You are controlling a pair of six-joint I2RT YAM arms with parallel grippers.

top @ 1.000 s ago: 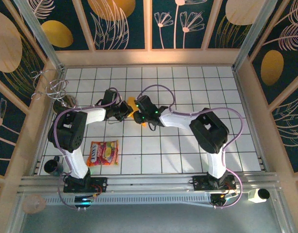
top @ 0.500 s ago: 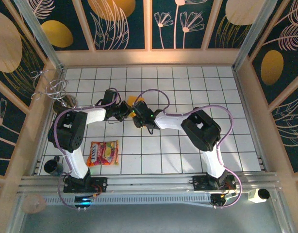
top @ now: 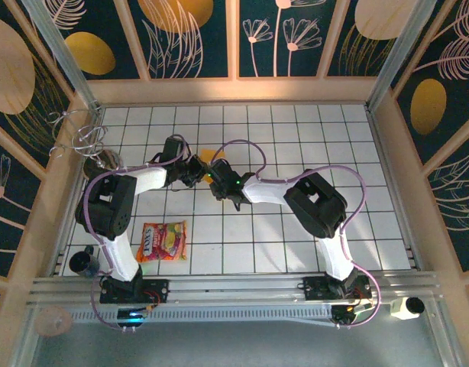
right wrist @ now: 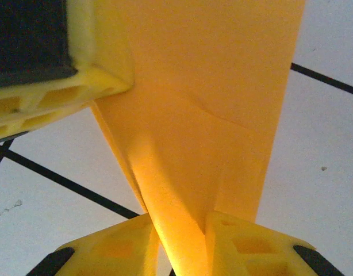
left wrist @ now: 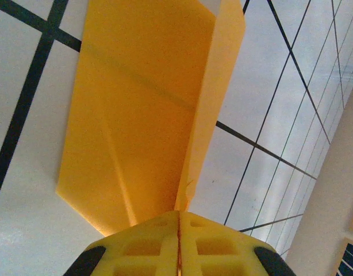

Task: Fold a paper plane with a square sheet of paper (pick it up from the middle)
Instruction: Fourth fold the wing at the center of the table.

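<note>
Gripping the square sheet of paper (left wrist: 136, 115) beyond the snack packet (top: 162, 240), your left gripper (left wrist: 177, 217) is pinched closed on it. Your right gripper (right wrist: 182, 233) is part open around its raised crease.

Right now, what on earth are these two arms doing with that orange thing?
They are folding the orange-yellow paper into a plane. The two arms meet at the middle of the tiled table, where the left gripper pinches and the right gripper, part open, straddles the sheet, already creased and partly folded. A snack packet lies untouched near the left arm's base.
</note>
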